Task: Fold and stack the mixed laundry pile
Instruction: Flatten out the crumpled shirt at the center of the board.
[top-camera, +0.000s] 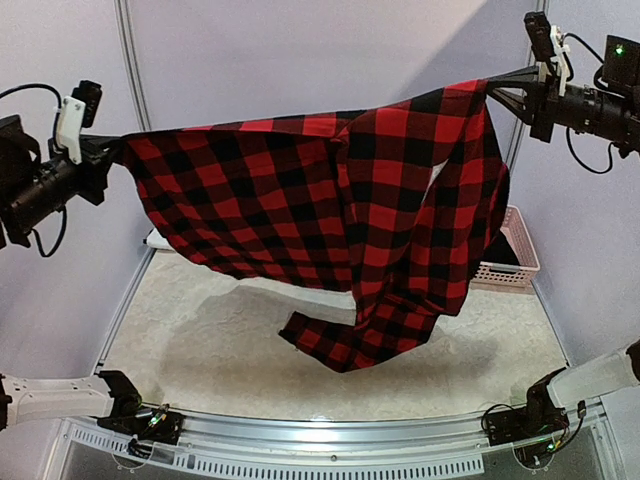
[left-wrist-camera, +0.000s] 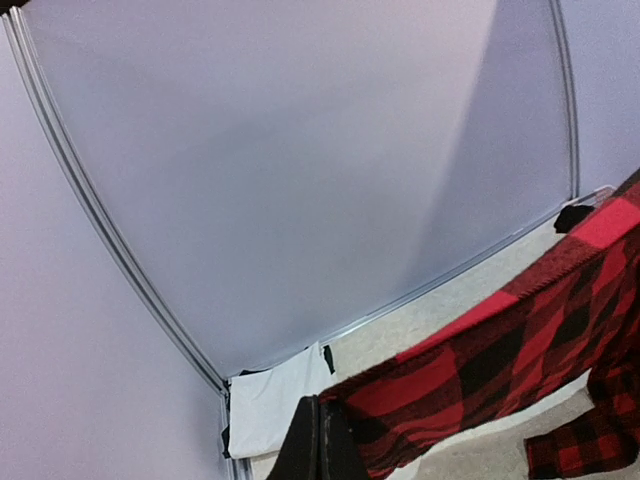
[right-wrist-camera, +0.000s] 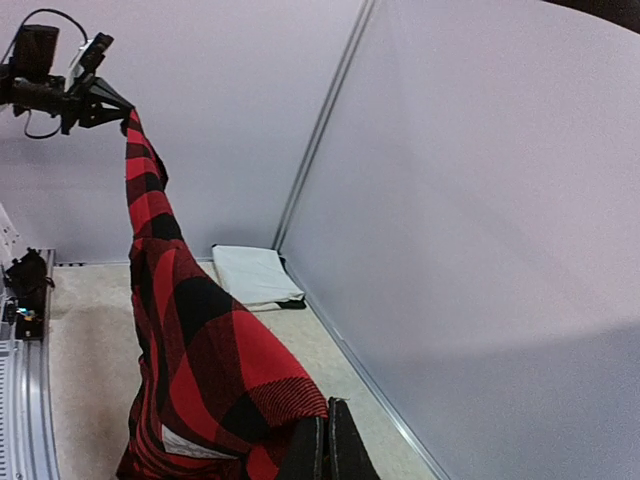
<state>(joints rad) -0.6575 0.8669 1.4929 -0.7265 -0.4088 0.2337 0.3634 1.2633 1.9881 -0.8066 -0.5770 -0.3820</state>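
Both pincers grip one garment: we see the left gripper (top-camera: 108, 150) clamped on one edge of the red-and-black checked flannel shirt (top-camera: 330, 200) and the right gripper (top-camera: 500, 88) clamped on the opposite edge. The shirt hangs stretched between them high over the table (top-camera: 200, 340). Its sleeve (top-camera: 345, 345) dangles close to the surface, though we cannot tell if it touches.

We judge the job to be at an early stage. The shirt is spread in the air but not folded, and it needs to be laid down and creased. A white cloth (left-wrist-camera: 270, 400) lies flat and squared in the far left corner, with a dark garment (right-wrist-camera: 290, 300) showing under its edge. We cannot say whether that counts as a finished stack.

From above we get the shirt's full span and the pink basket (top-camera: 515, 262) at the far right, whose edge the left wrist camera also catches. The shirt hides nearly all of the white cloth from that camera, but the wrist views show it plainly. The left wrist and top views both pick out a small dark piece (left-wrist-camera: 573, 217) at the table's far edge.
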